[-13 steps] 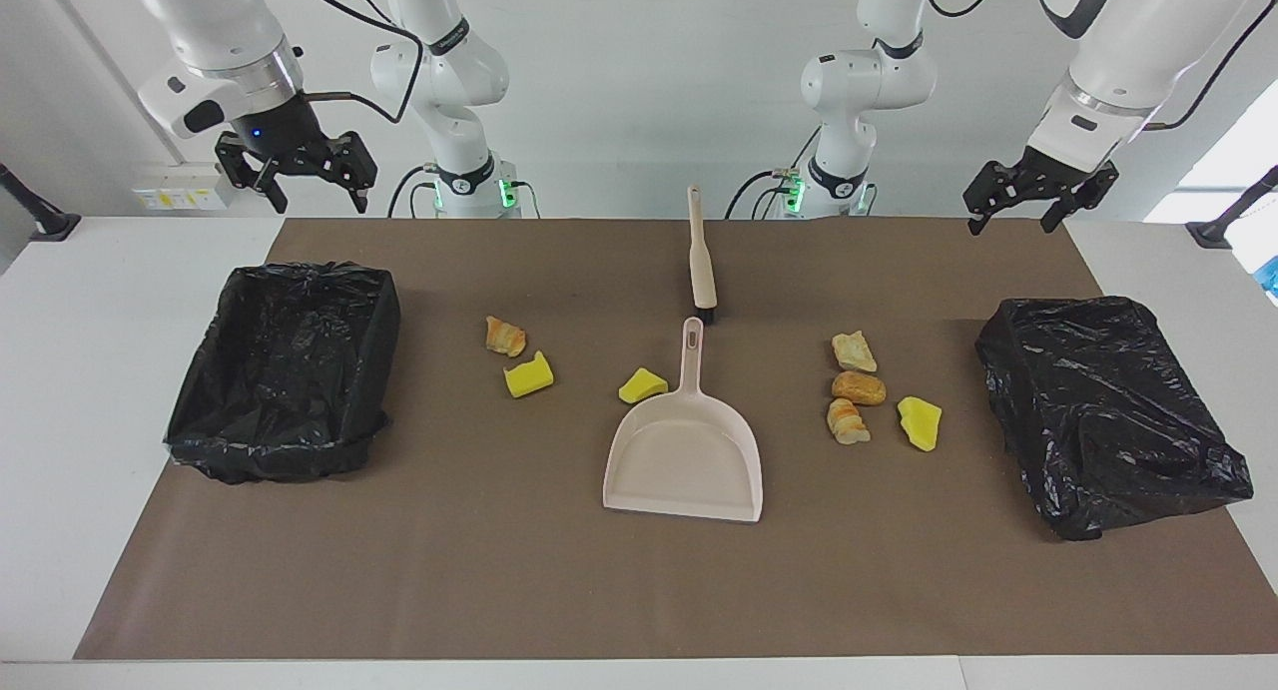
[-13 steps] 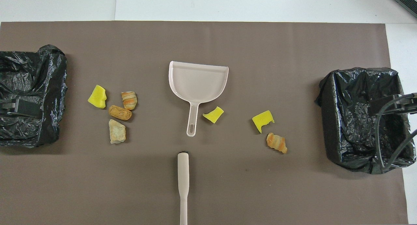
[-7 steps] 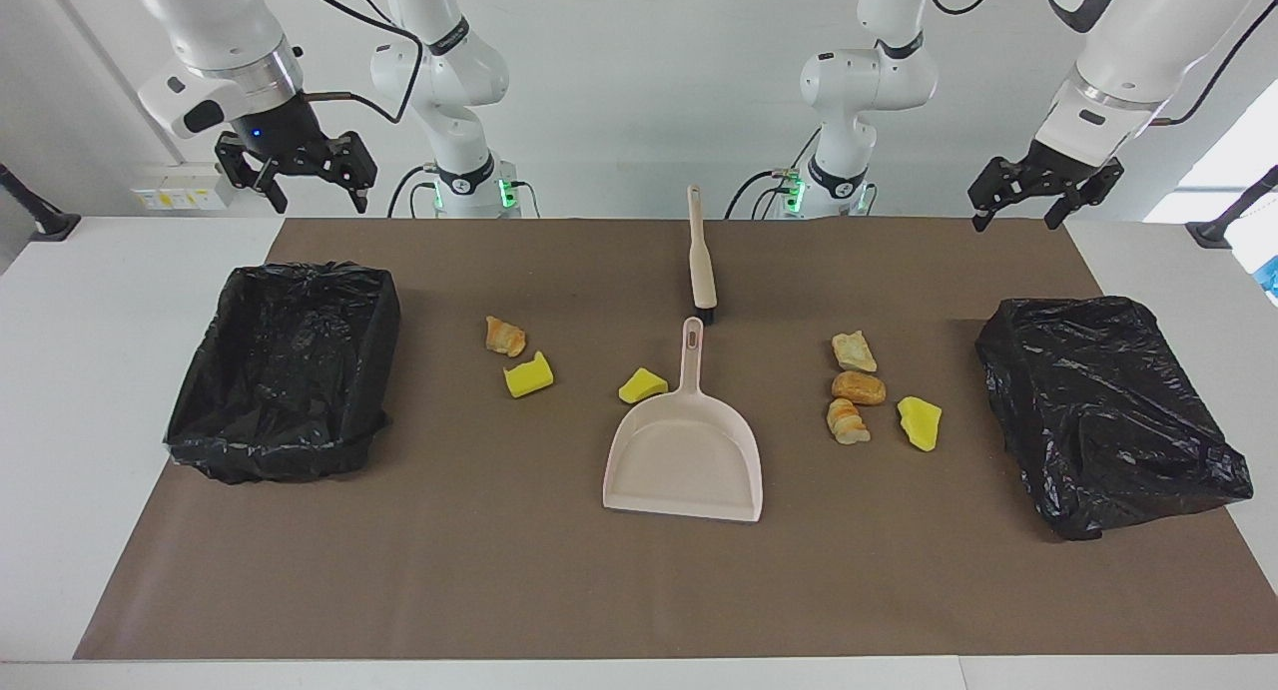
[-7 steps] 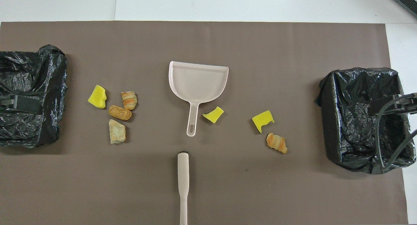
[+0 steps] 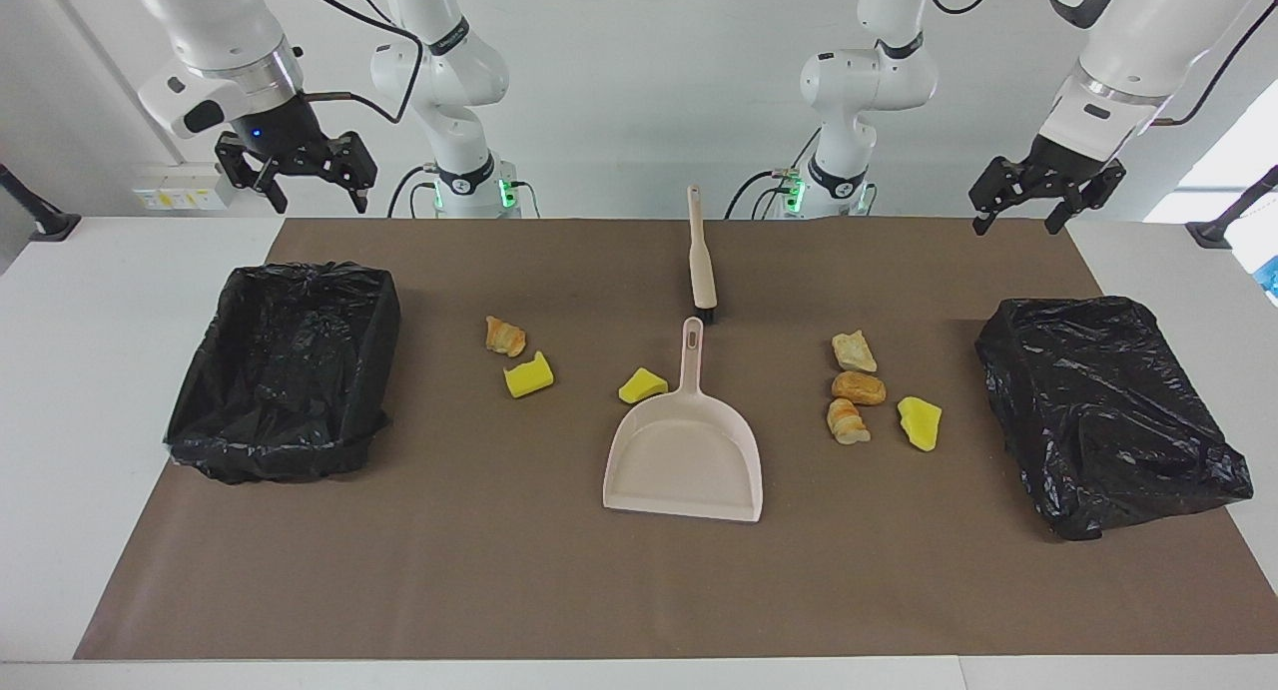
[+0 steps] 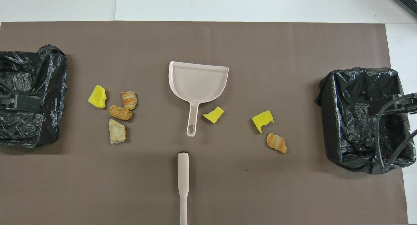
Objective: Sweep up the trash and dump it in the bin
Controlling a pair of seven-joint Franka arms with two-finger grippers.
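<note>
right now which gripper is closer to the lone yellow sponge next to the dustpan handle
Right, though only slightly. The right gripper hangs open above its bin, the left gripper open above the other bin; the sponge lies mid-table.

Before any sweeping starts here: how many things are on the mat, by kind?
Yellow sponge chunks: 3
Tan bread-like pieces: 4
Black-lined bins: 2
Dustpan: 1
Brush: 1
Total: 11
</note>
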